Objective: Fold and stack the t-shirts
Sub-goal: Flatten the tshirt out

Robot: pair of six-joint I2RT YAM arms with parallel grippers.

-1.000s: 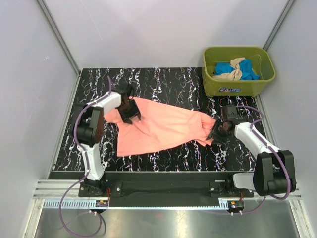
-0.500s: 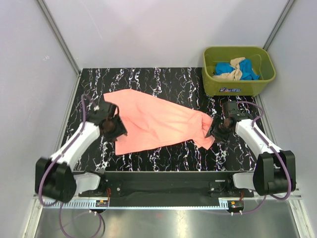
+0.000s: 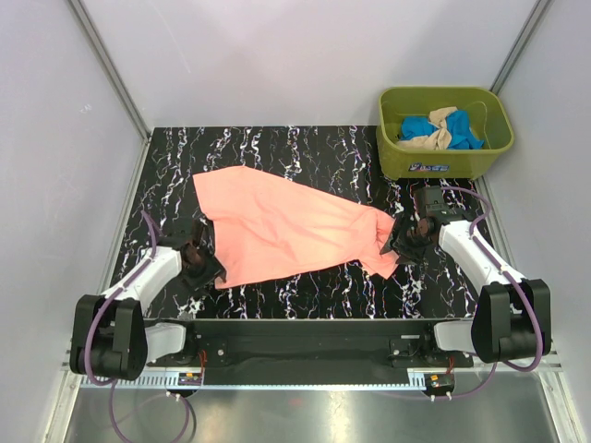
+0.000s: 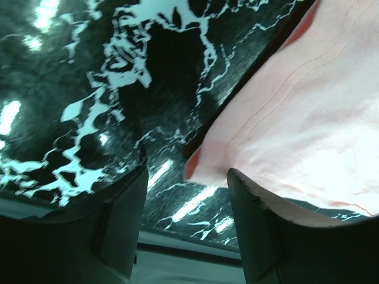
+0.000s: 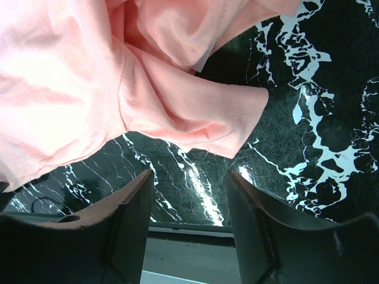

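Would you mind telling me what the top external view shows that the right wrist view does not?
Only the top external view shows the olive-green tub holding the blue t-shirt and the beige t-shirt, plus the left gripper beside the near-left corner of the salmon-pink t-shirt. Only the right wrist view shows the stitched hem of the bunched sleeve up close, and the right gripper with its fingers apart and nothing between them. Both show the salmon-pink t-shirt lying on the black marbled table.

Lighting: bright, even, from overhead.
Top view sharp, shadows short and soft. Wrist views show white glare streaks on the glossy table [image 4: 77, 112], with the near fingers [image 4: 118, 225] dark and defocused. The salmon t-shirt [image 5: 59, 77] is slightly washed out.
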